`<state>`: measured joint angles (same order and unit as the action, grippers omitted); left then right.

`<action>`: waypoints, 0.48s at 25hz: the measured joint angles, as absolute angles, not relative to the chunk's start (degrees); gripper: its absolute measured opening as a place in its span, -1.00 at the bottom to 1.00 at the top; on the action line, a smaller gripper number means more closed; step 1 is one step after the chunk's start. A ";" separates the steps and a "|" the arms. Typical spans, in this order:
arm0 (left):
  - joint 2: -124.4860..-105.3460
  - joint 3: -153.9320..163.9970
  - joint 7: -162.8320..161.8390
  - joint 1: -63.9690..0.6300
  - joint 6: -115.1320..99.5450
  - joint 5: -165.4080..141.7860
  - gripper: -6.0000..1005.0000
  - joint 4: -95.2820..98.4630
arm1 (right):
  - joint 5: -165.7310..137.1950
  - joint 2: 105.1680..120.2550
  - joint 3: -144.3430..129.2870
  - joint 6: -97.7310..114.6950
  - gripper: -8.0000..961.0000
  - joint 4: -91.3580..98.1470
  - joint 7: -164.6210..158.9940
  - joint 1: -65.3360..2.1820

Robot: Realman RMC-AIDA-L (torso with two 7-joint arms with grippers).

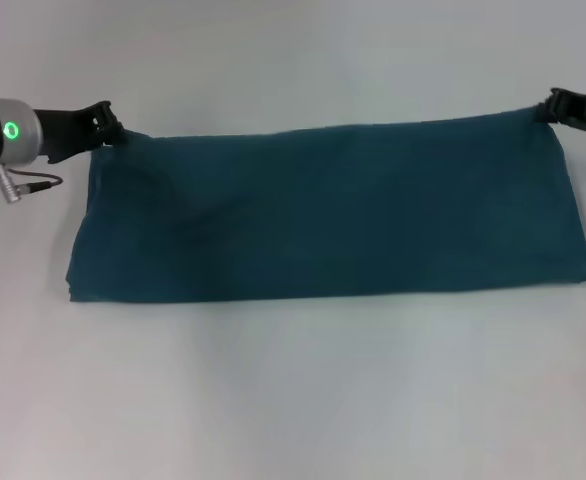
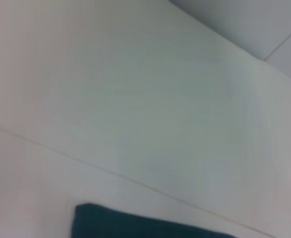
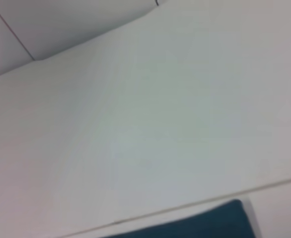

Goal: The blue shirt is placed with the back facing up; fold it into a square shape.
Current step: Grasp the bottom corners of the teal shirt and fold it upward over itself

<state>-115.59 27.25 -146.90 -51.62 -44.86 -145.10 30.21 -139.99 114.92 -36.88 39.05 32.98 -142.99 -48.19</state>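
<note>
Because it is made of soft cloth, the blue shirt point(image 1: 323, 210) is looking light and floppy, and it is lying as a long wide band across the middle of the white table point(image 1: 293, 400), already doubled over so that no sleeves are showing. Its front edge is resting flat and fairly straight, while its far edge is being pulled a little tight between the two top corners (you can see small peaks of cloth there). It will probably bend and sag wherever nothing is holding it up, and it will not break or slip much, so the best places to grab it seem to be the corners and the short ends, not the middle. To make a square, the long band is likely needing one short end carried over onto the other. At the far left corner, the left gripper point(image 1: 106, 128) is pinching the cloth with its fingers closed on it, and its silver arm with a green light is reaching in from the left side. At the far right corner, the right gripper point(image 1: 555, 106) is doing the same, clamped on the cloth at the edge of the head view. Both wrist views are showing mostly bare table with only a small dark piece of the shirt, and no fingers are showing in them.
</note>
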 joint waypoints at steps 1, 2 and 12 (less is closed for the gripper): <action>-115.53 27.25 -146.90 -51.85 -44.58 -145.11 -0.92 29.84 | -139.99 114.78 -37.10 38.49 -0.70 32.42 -143.07 -48.71; -115.46 27.24 -146.90 -52.14 -44.15 -145.13 -0.92 29.46 | -140.05 114.70 -37.16 37.97 -0.69 31.85 -143.08 -49.22; -115.74 27.31 -147.00 -52.43 -41.37 -145.08 -0.92 29.30 | -140.47 114.20 -38.21 35.40 -0.66 30.18 -143.21 -50.62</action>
